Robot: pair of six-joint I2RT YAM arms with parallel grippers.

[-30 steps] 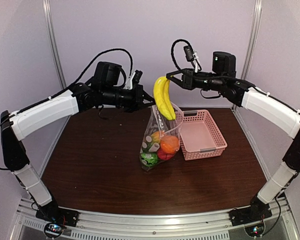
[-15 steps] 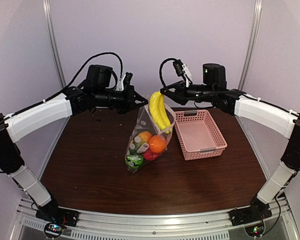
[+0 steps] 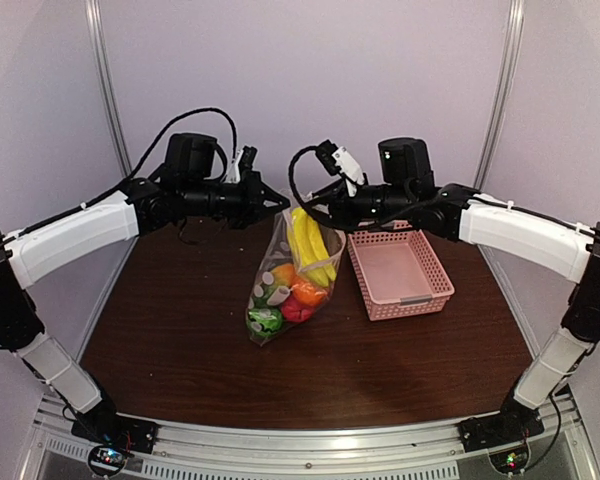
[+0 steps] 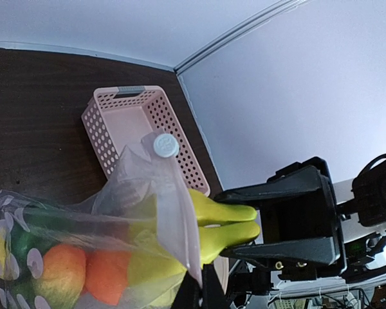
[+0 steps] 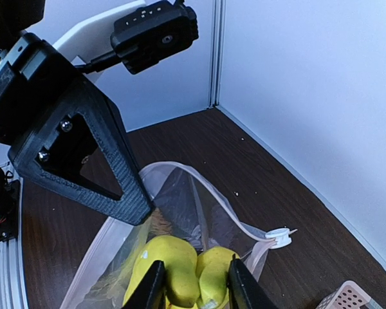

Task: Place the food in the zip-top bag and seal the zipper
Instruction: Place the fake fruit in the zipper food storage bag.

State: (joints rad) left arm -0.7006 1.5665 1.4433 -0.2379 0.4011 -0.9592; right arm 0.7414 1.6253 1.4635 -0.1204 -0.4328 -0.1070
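Hanging mouth-up, the zip-top bag (image 3: 283,237) rests its lower end on the surface (image 3: 170,320) near the middle and leans.

Contents at the bottom:
- orange (image 3: 307,293)
- red-pink fruit (image 3: 297,310)
- green piece (image 3: 265,321)
- further pieces behind crinkled plastic, which I cannot identify

The banana bunch (image 3: 306,245) stands in the bag mouth, lower part inside, upper end above the rim. The zipper (image 5: 235,219) is unsealed, its two edges spread apart. The white slider tab (image 5: 278,238) sits at the far end of the strip. White round spots show low on the bag in the left wrist view; I cannot tell whether they are print or toy.

The left tool (image 3: 280,203) is clenched on the bag's mouth edge and holds it up. The right tool (image 5: 196,288) is opening around the banana bunch at its upper end, with fingers (image 5: 151,286) on either side. The two tools are close together above the bag, not touching.

The pink latticed basket (image 3: 410,306) sits on the surface just right of the bag. The right arm reaches over its rear left corner.
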